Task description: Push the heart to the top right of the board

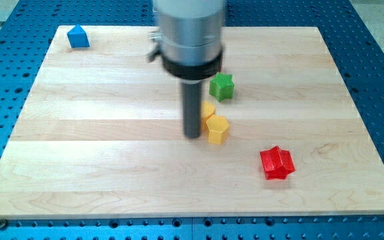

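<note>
A: Biggest first: what do we have?

B: The wooden counter point(112, 167) fills the view. The arm's grey barrel point(191, 33) hangs over its upper middle, with the dark rod dropping from it.

A: And the blocks?

B: A red star point(276, 163) sits at the view's lower right, well apart from the rest. A green star point(222, 86) lies just right of the rod. A blue block point(78, 37), roughly house-shaped, sits alone at the view's top left. A yellow hexagon point(217, 129) is near the middle, and above it, touching it, is a smaller yellow block point(208, 109), half hidden by the rod.

A: Which one is our heart?

B: We judge it is the half-hidden yellow block, since nothing else looks like a heart, but we cannot make out its outline.

A: What about the hand?

B: This arm has no hand, so nothing opens, closes or is held. There is only my tip point(193, 137), down on the counter at the left side of the two yellow blocks. We cannot tell whether it touches them or is just beside them.

A: So what step are we at?

B: The start of the push, we think. The heart is mid-board, far from the top right. The next move needs a stroke toward the view's upper right from the heart's lower left. It must keep clear of the yellow hexagon, and the green star lies close to that path.
</note>
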`<state>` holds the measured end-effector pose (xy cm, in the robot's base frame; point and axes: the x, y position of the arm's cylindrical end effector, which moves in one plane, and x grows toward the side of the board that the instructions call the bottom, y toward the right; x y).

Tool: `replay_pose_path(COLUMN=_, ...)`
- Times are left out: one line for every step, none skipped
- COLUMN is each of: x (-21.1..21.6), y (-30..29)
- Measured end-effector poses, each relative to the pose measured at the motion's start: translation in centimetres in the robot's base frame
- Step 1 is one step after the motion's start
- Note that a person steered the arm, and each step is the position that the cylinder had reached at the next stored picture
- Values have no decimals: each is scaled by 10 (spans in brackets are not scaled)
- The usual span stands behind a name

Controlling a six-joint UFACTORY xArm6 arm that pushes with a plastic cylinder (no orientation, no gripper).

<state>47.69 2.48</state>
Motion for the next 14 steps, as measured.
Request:
replay_pose_path(x=-45, y=52)
replay_pose_path(x=-59, y=49)
replay_pose_path(x=-59, y=4)
replay_pose_path(x=-53, y=-39)
replay_pose_path(x=-1, y=-49)
replay_pose_path(x=-24, y=-82)
replay_pose_path(x=-33, y=-81)
replay_pose_path(x=-64, y=-49)
replay_pose_path(x=-72, y=-68)
replay_pose_path(x=-86, y=-77)
replay_pose_path(x=-96, y=-28)
replay_pose_path(x=-101, y=43)
replay_pose_path(x=-103, y=9)
replay_pose_path(x=-104, y=-49)
